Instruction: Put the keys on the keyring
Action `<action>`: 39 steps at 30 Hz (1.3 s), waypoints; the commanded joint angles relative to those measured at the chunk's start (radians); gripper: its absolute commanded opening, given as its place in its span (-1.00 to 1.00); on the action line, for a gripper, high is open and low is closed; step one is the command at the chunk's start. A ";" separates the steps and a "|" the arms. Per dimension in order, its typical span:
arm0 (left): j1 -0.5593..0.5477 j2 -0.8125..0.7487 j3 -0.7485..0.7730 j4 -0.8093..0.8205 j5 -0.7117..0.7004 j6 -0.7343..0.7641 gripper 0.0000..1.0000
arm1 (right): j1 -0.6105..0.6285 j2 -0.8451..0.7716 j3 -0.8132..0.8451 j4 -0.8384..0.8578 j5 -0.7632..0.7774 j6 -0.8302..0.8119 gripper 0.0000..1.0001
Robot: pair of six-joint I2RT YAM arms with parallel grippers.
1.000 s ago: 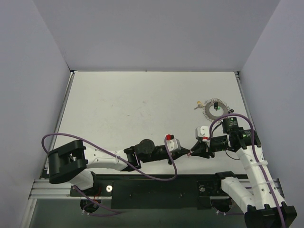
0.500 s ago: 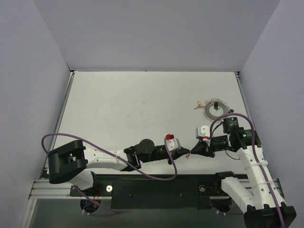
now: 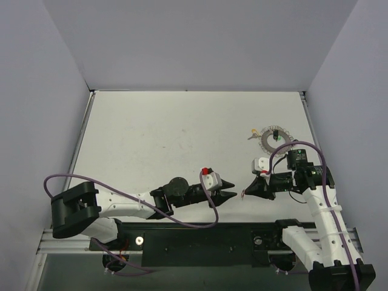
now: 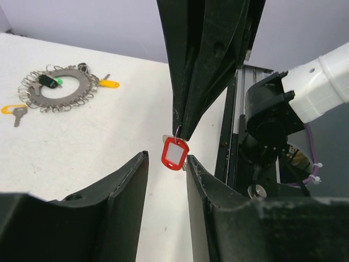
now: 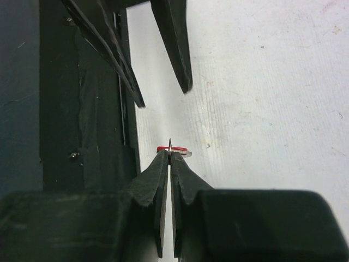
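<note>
A red-headed key hangs well above the table by its small metal loop, pinched in my right gripper, which is shut on it. In the top view the right gripper points left near the table's front edge. My left gripper faces it and is open, its fingers to either side of the red head and apart from it. The keyring lies flat at the back right with a green key on it. Two yellow keys lie beside it.
The black mounting rail runs along the front edge, right below both grippers. Purple cables loop over each arm. Grey walls close the table on three sides.
My left gripper has opened, let go of the red key and drawn back to the left. My right gripper has closed on the key's loop and now holds it alone.
</note>
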 commanded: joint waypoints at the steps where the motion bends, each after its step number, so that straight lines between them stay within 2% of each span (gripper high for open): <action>1: 0.015 -0.125 -0.021 -0.004 -0.034 -0.007 -0.11 | -0.038 0.000 -0.021 0.024 -0.027 0.062 -1.00; 6: 0.032 -0.277 -0.044 -0.217 -0.055 0.020 -0.05 | -0.125 -0.003 -0.026 0.047 0.077 0.082 -1.00; 9: 0.035 -0.408 -0.056 -0.378 -0.096 0.030 0.08 | -0.147 0.008 -0.009 0.034 0.156 0.106 -1.00; 15: 0.041 -0.616 -0.118 -0.527 -0.181 0.010 0.19 | -0.196 0.028 0.003 -0.028 0.269 0.068 -1.00; 20: 0.041 -0.715 -0.246 -0.417 -0.225 -0.104 0.25 | -0.262 0.072 0.011 -0.080 0.315 0.034 -1.00; 24: 0.041 -0.718 -0.314 -0.341 -0.259 -0.208 0.29 | -0.306 0.117 0.015 -0.141 0.358 -0.015 -1.00; 39: 0.046 -0.715 -0.328 -0.400 -0.340 -0.279 0.44 | -0.461 0.168 0.018 -0.167 0.490 -0.017 -1.00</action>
